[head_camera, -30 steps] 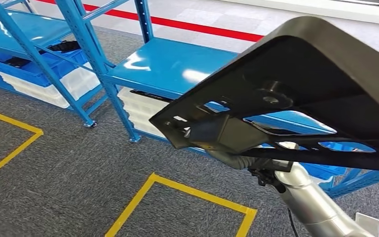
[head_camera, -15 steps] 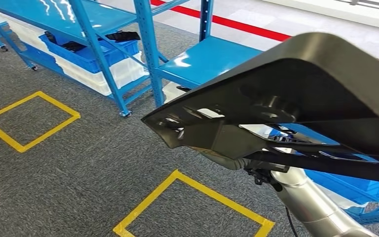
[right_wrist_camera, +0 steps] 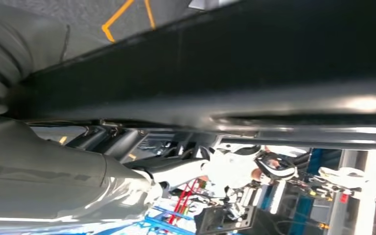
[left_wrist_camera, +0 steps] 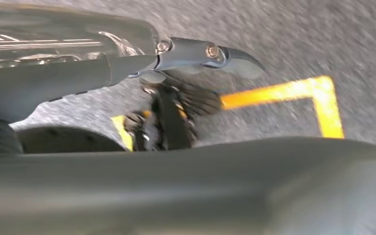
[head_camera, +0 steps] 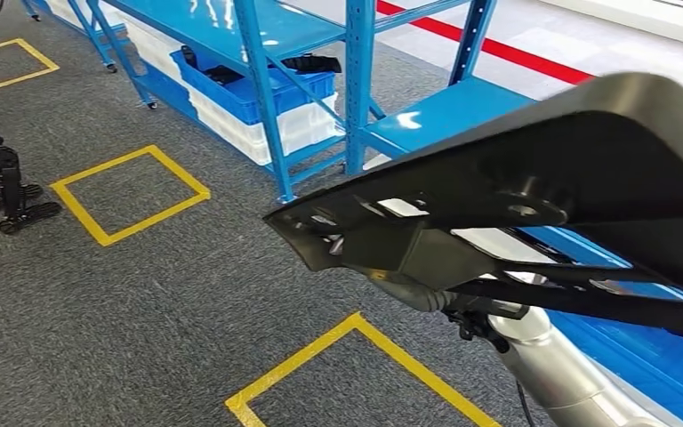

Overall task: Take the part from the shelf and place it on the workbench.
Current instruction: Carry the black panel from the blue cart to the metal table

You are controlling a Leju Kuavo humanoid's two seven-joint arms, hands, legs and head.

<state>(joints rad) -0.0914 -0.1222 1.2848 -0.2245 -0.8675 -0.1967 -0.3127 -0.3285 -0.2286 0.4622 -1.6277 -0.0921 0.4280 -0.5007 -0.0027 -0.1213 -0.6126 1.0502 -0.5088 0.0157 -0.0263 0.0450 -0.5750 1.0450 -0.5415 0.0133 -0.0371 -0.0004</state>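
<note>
Carry step: right hand [head_camera: 413, 286] grips the black panel part [head_camera: 534, 169] from beneath; left hand is open and empty. Keep the part level, clear of the blue shelf [head_camera: 356, 98].

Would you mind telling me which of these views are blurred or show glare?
Head view: fairly sharp, with white glare on the blue shelf. Left wrist view: carpet and yellow floor tape smeared by motion blur. Right wrist view: the black part close and soft, a bright streak along it.
</note>
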